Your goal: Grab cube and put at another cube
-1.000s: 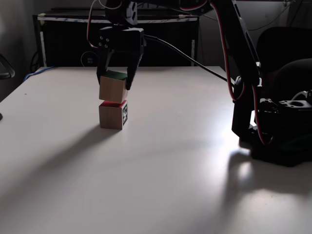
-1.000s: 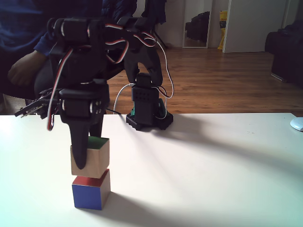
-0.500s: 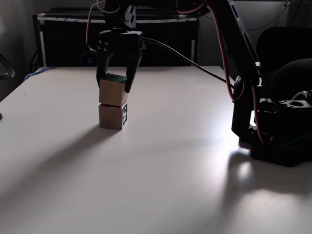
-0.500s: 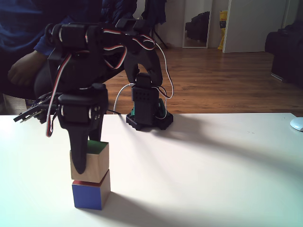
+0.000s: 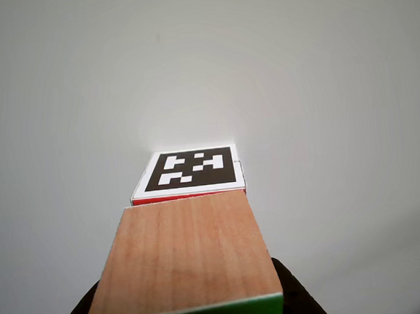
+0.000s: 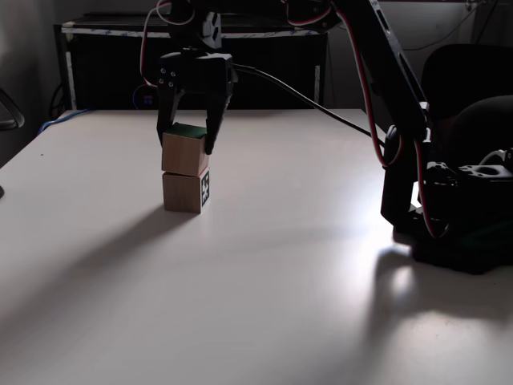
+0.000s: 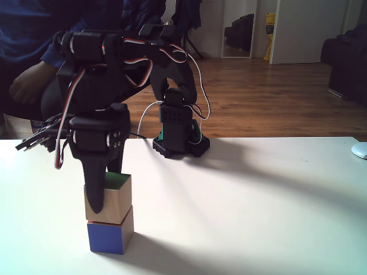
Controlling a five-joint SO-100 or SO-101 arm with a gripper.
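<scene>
Setting the wooden cube (image 7: 108, 198) squarely onto the red cube (image 7: 110, 231), with the claw (image 6: 187, 141) clamped on the wooden one. Resting stacked well short of the table's (image 6: 264, 265) far end. Next, probably: spreading the fingers gently, then lifting straight up.

A home room used as a hobby bench. In a fixed view, a wooden floor (image 7: 258, 91) runs behind the white counter (image 7: 258, 200) to a white door (image 7: 304, 31), a mirror (image 7: 238, 28) against the wall and a dark sofa (image 7: 350, 63) at the right. A seated person (image 7: 28, 63) is behind the counter's far left corner. In the other fixed view, a dark cabinet (image 6: 104, 68) stands past the far edge and a black chair (image 6: 469, 88) by the right edge.
</scene>
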